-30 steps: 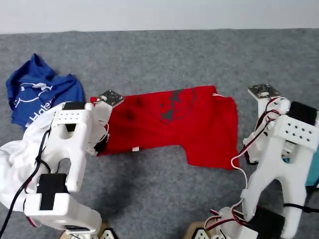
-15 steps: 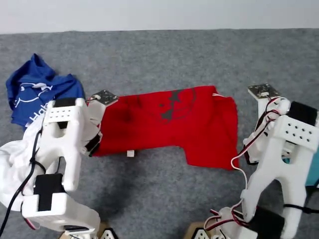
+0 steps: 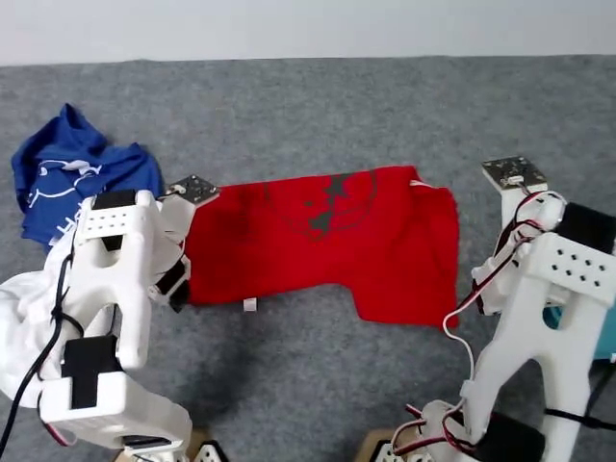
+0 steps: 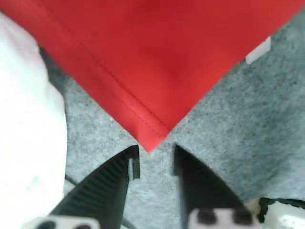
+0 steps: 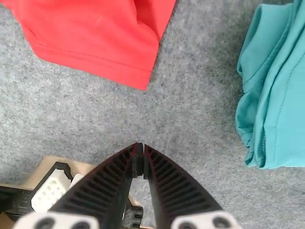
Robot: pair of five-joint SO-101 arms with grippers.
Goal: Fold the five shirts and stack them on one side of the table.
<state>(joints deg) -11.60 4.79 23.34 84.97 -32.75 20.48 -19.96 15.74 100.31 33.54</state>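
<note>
Looking down from the high view, the short-sleeved red cotton shirt (image 3: pixel 327 241) is lying pretty flat, folded in half lengthwise, in the middle of the grey felt-covered table (image 3: pixel 337 106), dark print facing up, with a small white tag (image 3: pixel 250 305) poking out along its near hem. The left gripper (image 4: pixel 152 160) sits right at the shirt's near corner on its own side. Its two black fingers are parted by a narrow gap and the very tip of that red corner pokes into the mouth of the gap, but nothing's pinched, the fabric just lies on the felt. Right beside that arm there's a crumpled white shirt (image 3: pixel 24 318) bunched up at the table edge, and a crumpled royal-blue shirt with white lettering (image 3: pixel 77 178) lies further back on the same side, near the red one's bottom hem but not touching it as far as I can see. Over on the other side, the right gripper (image 5: pixel 139 160) has its ribbed fingers pressed together with nothing between them, hanging over bare felt just off the red shirt's other near corner. A folded teal shirt (image 5: pixel 271 81) lies close beside it, apart from the red one with a strip of grey between them.
</note>
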